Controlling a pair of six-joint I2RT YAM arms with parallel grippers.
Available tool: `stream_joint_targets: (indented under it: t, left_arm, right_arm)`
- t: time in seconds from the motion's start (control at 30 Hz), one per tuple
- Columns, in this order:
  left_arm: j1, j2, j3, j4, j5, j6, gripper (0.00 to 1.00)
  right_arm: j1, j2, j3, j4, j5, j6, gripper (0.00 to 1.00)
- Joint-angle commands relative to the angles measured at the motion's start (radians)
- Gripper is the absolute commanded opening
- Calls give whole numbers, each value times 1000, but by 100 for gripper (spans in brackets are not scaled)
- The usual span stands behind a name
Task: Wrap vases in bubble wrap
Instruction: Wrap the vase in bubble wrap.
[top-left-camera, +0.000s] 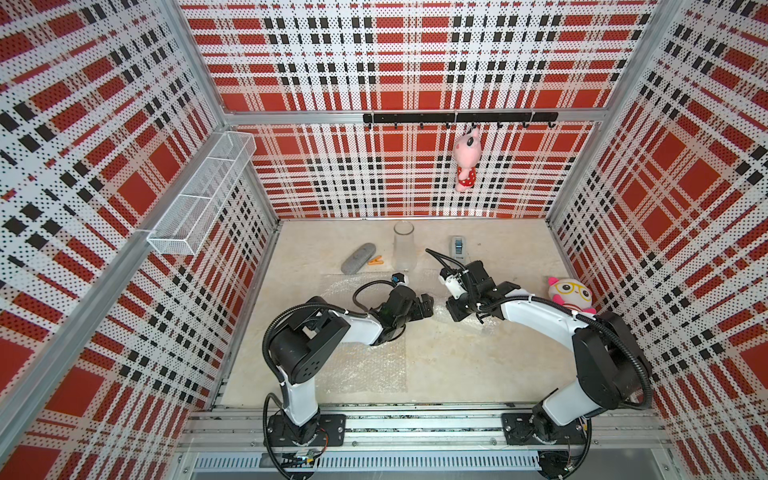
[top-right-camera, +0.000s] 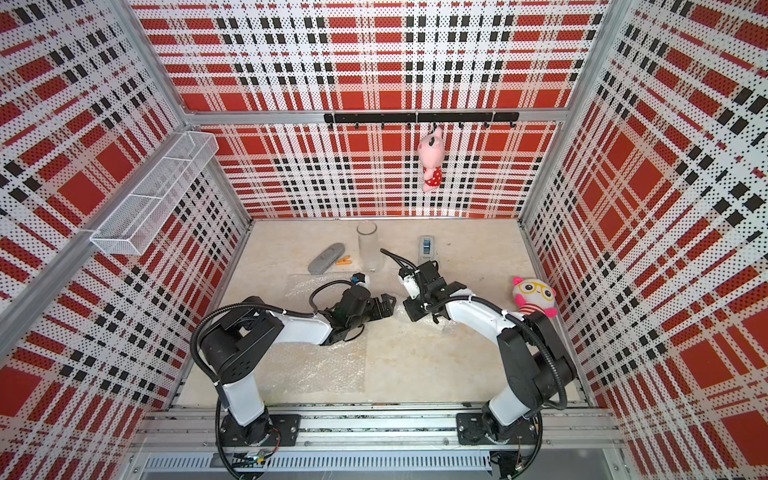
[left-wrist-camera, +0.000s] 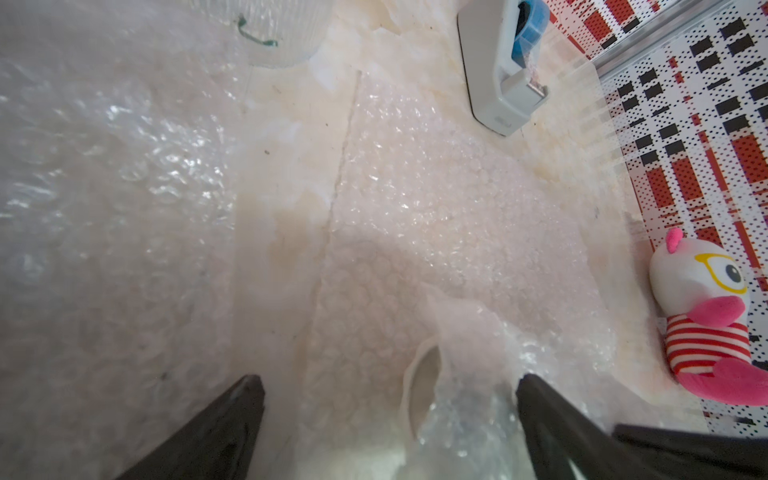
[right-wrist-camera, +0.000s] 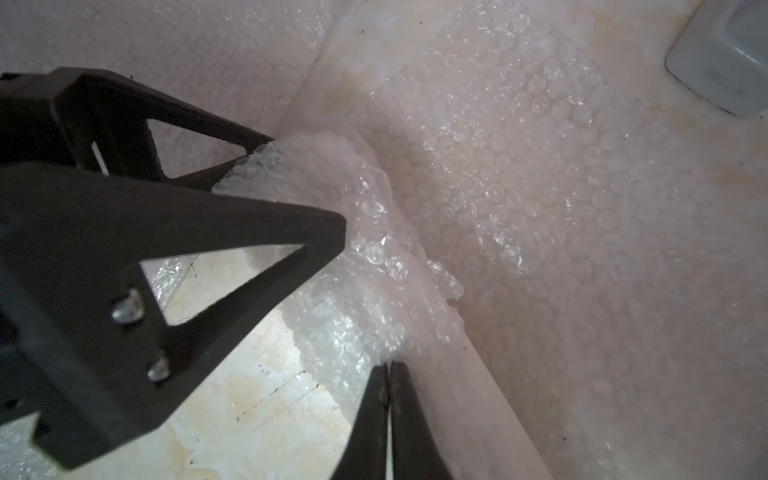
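The right gripper is pinching a fold of the clear, bubble-studded plastic sheet, jaws closed on it. The left gripper is gaping wide — its fingers straddling the white vase, which is lying on its side mid-table, part-bundled in that sheet. The clear glass cylinder vase is standing upright behind; a second flat bubbled sheet is lying under the left arm.

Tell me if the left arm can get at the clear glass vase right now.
Probably yes. The left hand is open, and the glass vase stands upright just beyond it, with only flat bubble wrap and bare table between.
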Motion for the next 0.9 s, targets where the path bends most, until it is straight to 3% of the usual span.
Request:
stream_joint_targets:
  t: [0.0, 0.33, 0.6, 0.87]
  left_arm:
    - [8, 20, 21, -21, 16, 17, 98]
    - [7, 14, 54, -52, 14, 31, 98]
    - [7, 52, 91, -74, 29, 40, 98]
    - [13, 87, 105, -115, 26, 45, 100]
  right_arm:
    - [-20, 53, 11, 0, -25, -21, 7]
    - [-31, 125, 17, 0, -92, -24, 7]
    - [-30, 46, 9, -10, -97, -18, 12]
    - [-13, -103, 43, -64, -16, -47, 22]
